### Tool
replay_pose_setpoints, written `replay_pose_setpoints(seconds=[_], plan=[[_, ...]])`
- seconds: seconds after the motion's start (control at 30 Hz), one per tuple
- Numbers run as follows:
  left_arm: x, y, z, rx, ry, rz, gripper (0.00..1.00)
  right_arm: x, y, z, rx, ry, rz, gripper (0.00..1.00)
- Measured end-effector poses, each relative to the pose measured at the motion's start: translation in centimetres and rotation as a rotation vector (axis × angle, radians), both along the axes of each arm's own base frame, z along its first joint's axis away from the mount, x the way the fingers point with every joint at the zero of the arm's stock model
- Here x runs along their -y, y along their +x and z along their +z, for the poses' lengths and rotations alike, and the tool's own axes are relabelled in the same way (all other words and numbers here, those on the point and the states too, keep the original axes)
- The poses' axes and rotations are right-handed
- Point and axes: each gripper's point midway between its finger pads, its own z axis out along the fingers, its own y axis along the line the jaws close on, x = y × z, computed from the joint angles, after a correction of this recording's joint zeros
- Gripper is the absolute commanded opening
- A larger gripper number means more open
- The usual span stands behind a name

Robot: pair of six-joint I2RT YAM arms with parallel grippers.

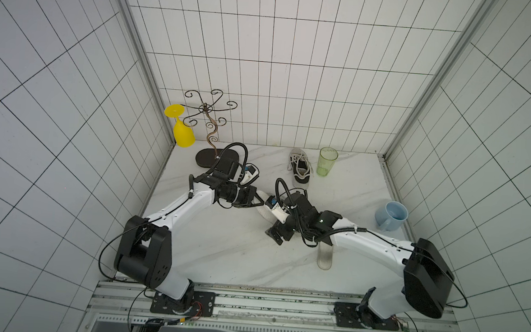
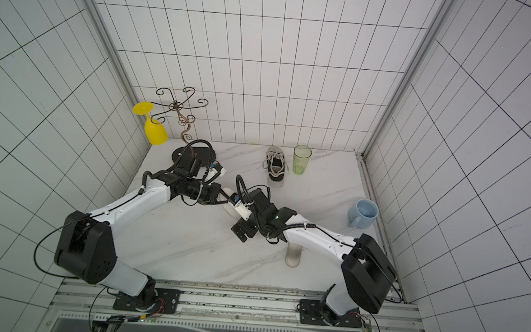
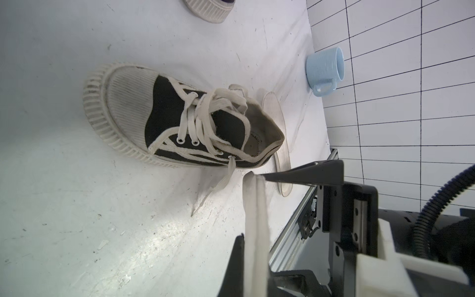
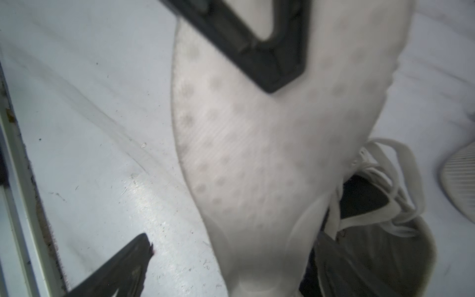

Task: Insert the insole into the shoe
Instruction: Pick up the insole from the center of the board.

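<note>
My left gripper [image 1: 260,202] is shut on one end of a white insole [image 1: 267,214], which appears edge-on between its fingers [image 3: 255,239] in the left wrist view. My right gripper [image 4: 235,239] stands open, and the insole [image 4: 244,154] runs between its spread fingers. A black-and-white laced shoe [image 3: 180,123] lies on the table just beyond the held insole, also at the edge of the right wrist view [image 4: 372,205]. In both top views the right arm hides this shoe.
Another shoe [image 1: 299,169] sits at the back beside a green cup [image 1: 326,162]. Another insole [image 1: 325,255] lies under the right forearm. A blue mug [image 1: 391,215] stands at the right edge. At the back left, a yellow glass [image 1: 182,131] hangs on a metal rack [image 1: 210,110].
</note>
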Motion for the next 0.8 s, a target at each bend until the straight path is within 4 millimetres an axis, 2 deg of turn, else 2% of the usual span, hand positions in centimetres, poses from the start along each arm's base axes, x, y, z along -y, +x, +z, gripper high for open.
replay_pose_setpoints(seconds=[0.13, 0.3, 0.8], plan=[[-0.1, -0.7, -0.2, -0.037, 0.003, -0.004, 0.0, 0.2, 1.3, 1.2, 0.078, 0.024, -0.047, 0.99], [-0.4, -0.7, 0.1, -0.036, -0.001, 0.002, 0.0, -0.1, 1.7, 1.7, 0.105, 0.036, -0.049, 0.99], [-0.4, -0.9, 1.7, -0.014, -0.034, 0.003, 0.0, -1.3, 2.3, 1.6, 0.143, 0.067, -0.019, 0.99]])
